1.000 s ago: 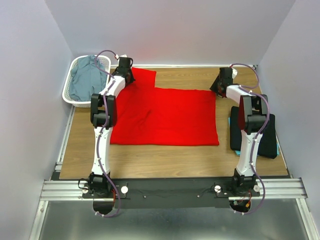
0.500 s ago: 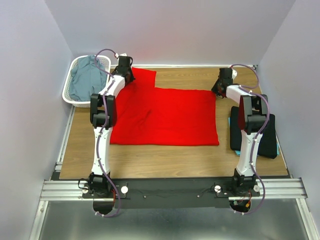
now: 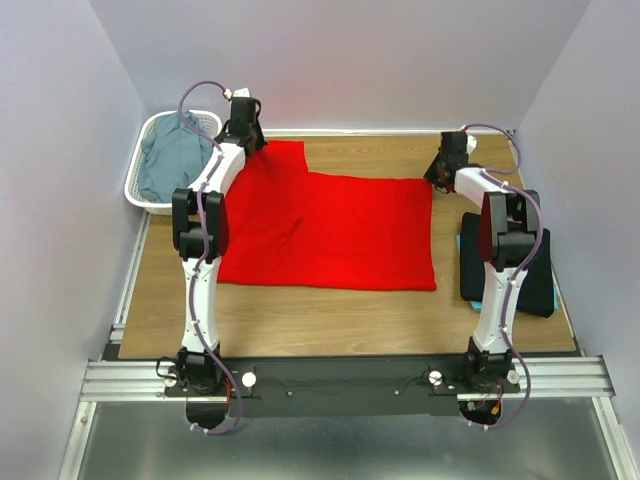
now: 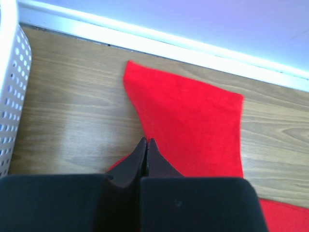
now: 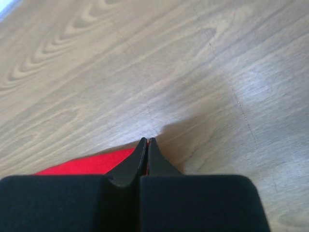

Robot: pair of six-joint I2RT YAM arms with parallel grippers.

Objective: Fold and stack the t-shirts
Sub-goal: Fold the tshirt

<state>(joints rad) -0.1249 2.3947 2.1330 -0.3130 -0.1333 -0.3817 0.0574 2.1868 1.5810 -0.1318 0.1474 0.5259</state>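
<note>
Left gripper (image 4: 146,145) is clamped tight, fingers pressed flat together with no gap. It sits right on the edge of the red t-shirt (image 3: 340,230), where the sleeve (image 4: 193,121) meets the body. That sleeve slopes down to the wood from the raised fingertips, toward the back wall.

Over to the right gripper (image 5: 147,144): closed just as hard, a thin line of red caught between the fingers. A corner of the cloth spreads out to their lower left, with bare table (image 5: 203,72) beyond.

From above, both arms reach to the shirt's far edge, left at the far left corner, right at the far right. The shirt is spread wide across the middle of the table, creased on its left half.

The basket (image 3: 140,200) sits in the far left corner near the left gripper, with the grey-blue t-shirt (image 3: 170,160) inside. By the right edge lies the folded black t-shirt (image 3: 535,275) — a sliver of the teal t-shirt (image 3: 460,243) peeks from beneath it.
</note>
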